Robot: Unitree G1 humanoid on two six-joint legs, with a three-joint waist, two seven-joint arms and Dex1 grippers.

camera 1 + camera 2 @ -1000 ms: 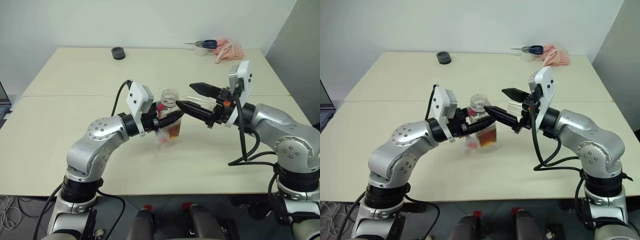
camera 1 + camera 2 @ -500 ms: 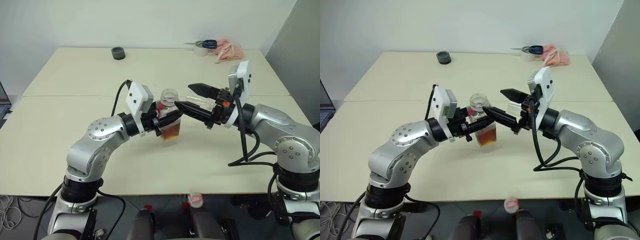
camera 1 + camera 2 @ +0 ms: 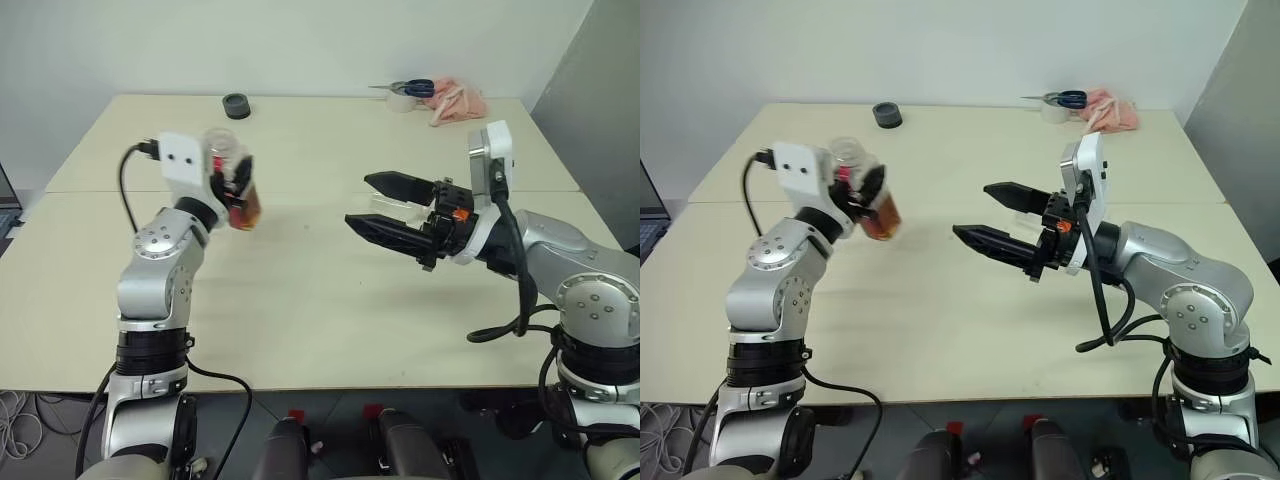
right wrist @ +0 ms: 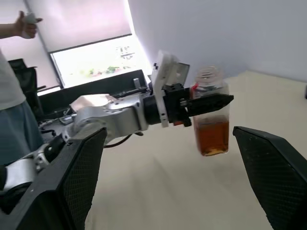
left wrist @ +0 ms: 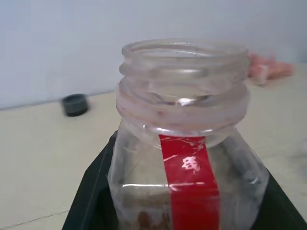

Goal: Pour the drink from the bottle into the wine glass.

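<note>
Left wrist view looks straight at the bottle (image 5: 184, 158) clenched between my left fingers, its mouth open and uncapped, the red strip label facing the camera. From the head views, my left gripper (image 3: 232, 185) has swung the bottle away from the middle of the table out to the left and kept it clear of the surface — a second ago it was between both my grippers. The amber drink (image 4: 212, 137) sits in the bottom part of the bottle, which is held roughly upright. My right gripper (image 3: 385, 207) has let go and hangs with its 2 fingers spread wide and empty, pointing left over the table's (image 3: 320, 320) middle. I judge the cap step done and the bottle free to pour; the wine glass I cannot make out with confidence — only a faint clear shape behind my right fingers. A black round cap (image 3: 236, 105) lies far left, scissors (image 3: 412, 89) and pink cloth (image 3: 457, 102) far right.
</note>
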